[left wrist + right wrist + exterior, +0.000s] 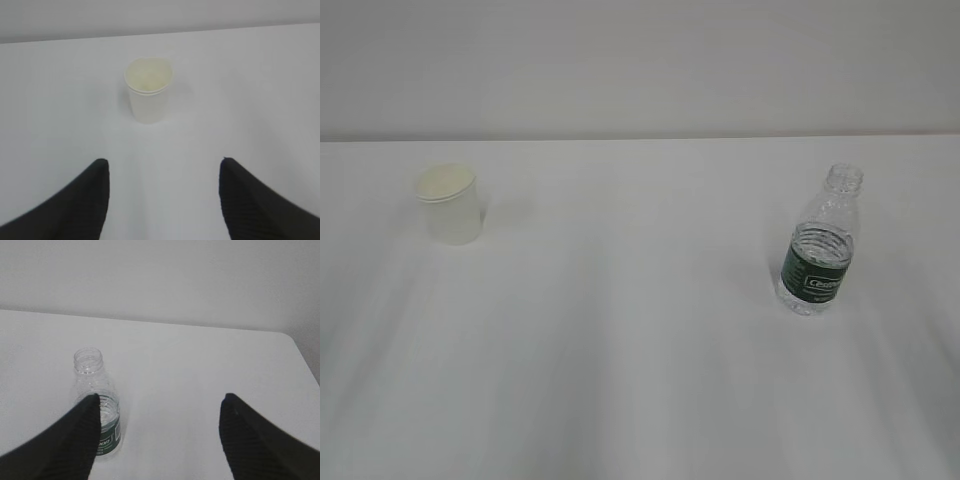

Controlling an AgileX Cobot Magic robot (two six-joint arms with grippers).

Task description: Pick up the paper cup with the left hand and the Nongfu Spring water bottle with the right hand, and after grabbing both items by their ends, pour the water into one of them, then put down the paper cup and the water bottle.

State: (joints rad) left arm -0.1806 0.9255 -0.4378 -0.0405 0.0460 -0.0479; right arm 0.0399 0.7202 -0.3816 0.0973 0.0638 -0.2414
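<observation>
Standing upright on the right side of the white bench (640,380), the bottle (819,245) is clear ribbed plastic with a capless threaded neck and a dark green label; its white lettering is too blurred to read. Clear water (807,300) shows in its lower part, though its level is hard to judge. Well apart, on the left side, the cup (450,204) is plain white paper with a rolled rim and pale cream inside, upright and bearing no print. From the left wrist, the left tool (165,172) has its black ridged jaws spread wide with nothing between them, the cup ahead, centred in the gap. The right tool (159,410) also stands wide open and empty, its left finger (75,440) overlapping the bottle's label side in that view; contact cannot be told.
</observation>
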